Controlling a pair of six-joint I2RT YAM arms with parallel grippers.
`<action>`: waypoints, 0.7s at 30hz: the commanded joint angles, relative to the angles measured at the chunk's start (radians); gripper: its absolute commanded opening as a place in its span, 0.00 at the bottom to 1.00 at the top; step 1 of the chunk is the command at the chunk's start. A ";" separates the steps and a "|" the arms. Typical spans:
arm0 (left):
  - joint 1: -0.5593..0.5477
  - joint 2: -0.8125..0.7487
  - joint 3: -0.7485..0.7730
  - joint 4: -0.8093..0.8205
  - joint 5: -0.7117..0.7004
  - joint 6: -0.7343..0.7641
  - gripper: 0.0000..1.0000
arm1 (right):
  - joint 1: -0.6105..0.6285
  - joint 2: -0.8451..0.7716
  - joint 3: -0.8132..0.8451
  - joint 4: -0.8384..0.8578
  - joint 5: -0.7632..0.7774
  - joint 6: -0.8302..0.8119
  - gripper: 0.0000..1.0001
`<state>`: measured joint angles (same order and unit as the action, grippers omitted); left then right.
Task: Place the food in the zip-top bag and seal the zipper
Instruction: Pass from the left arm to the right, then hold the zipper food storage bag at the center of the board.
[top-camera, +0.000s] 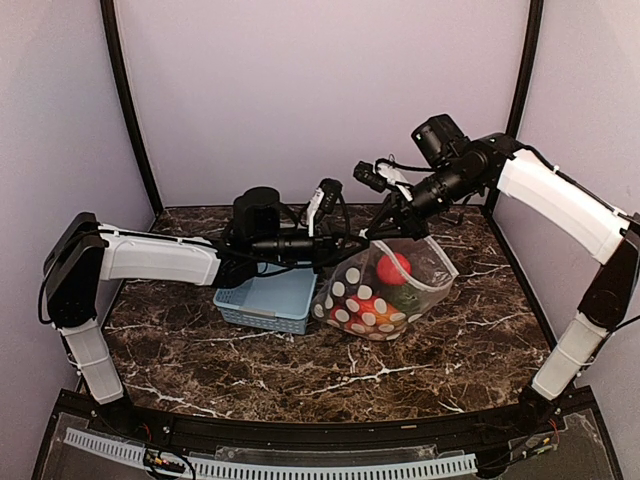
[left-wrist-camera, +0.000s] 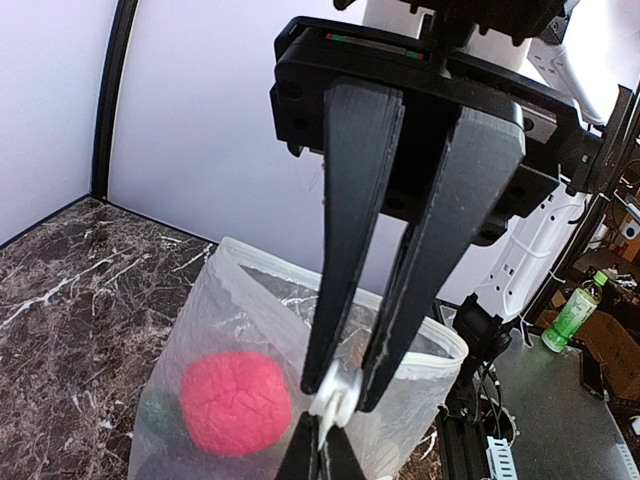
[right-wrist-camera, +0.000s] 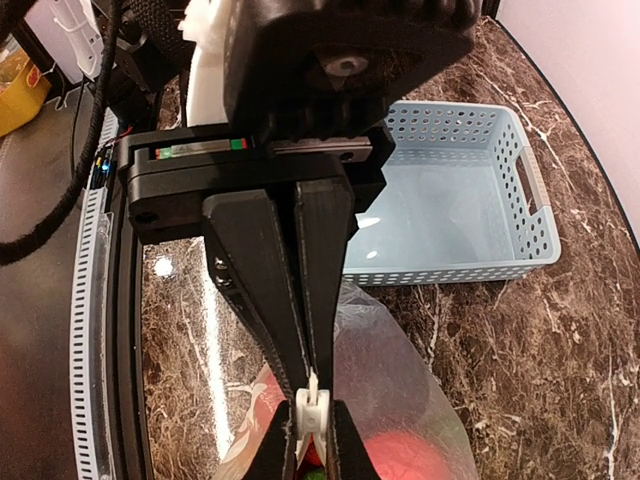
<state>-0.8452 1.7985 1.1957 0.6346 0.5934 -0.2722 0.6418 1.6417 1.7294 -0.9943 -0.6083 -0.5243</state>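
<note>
The zip-top bag (top-camera: 425, 268) stands on the marble table, its mouth held up. Food shows through it: a red piece (top-camera: 393, 268) (left-wrist-camera: 235, 402) and something green (top-camera: 405, 297). My left gripper (top-camera: 352, 243) (left-wrist-camera: 337, 388) is shut on the thin zipper strip beside the slider. My right gripper (top-camera: 378, 232) (right-wrist-camera: 312, 385) meets it from the other side. It is shut on the white slider (right-wrist-camera: 312, 412) itself. The bag's far rim (left-wrist-camera: 440, 345) still bows apart.
A light-blue slotted basket (top-camera: 262, 300) (right-wrist-camera: 450, 215) sits just left of the bag with nothing in it. Both arms cross above the back middle of the table (top-camera: 300, 370). Walls close in the back and both sides.
</note>
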 joint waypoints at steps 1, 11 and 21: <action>0.000 -0.059 -0.008 -0.005 0.005 0.010 0.01 | 0.018 0.007 0.004 -0.001 -0.007 -0.013 0.07; 0.003 -0.052 0.024 -0.119 0.092 0.101 0.21 | 0.025 -0.004 0.032 -0.047 -0.027 -0.047 0.00; 0.003 -0.045 0.064 -0.148 0.157 0.136 0.22 | 0.039 0.001 0.042 -0.065 -0.018 -0.053 0.00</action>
<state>-0.8444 1.7981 1.2396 0.4969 0.7002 -0.1555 0.6689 1.6417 1.7428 -1.0458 -0.6136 -0.5674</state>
